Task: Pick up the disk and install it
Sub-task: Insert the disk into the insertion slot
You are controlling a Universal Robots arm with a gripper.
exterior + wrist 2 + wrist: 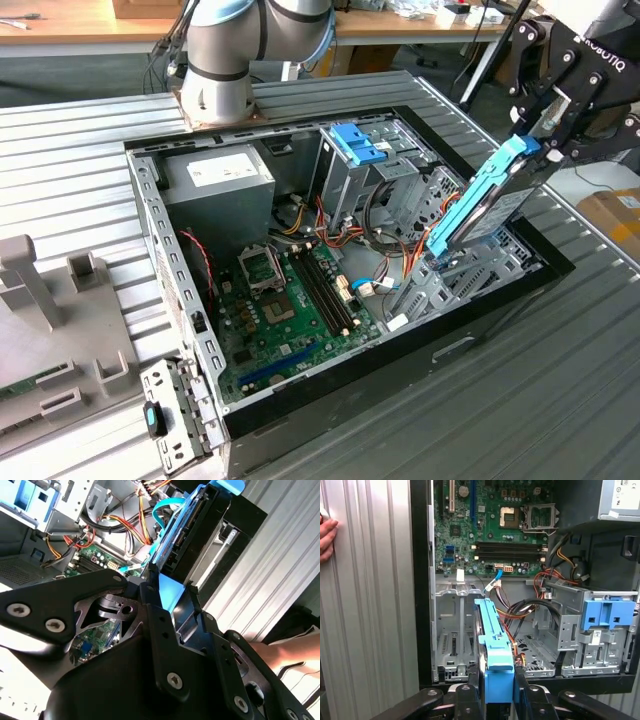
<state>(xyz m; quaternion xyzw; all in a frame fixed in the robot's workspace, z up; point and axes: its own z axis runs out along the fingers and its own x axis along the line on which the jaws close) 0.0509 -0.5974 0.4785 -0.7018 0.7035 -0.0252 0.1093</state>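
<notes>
Pinching the disk [482, 200] in my claw [533, 140], its long axis slanting to seven o'clock above the drive bay [455, 275].

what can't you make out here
- The disk: whether its lower end touches the bay, exterior view; its own body hides that.
- The hand: first wrist view, cut off by the edge.
- The motherboard: second wrist view, mostly behind the gripper.
</notes>
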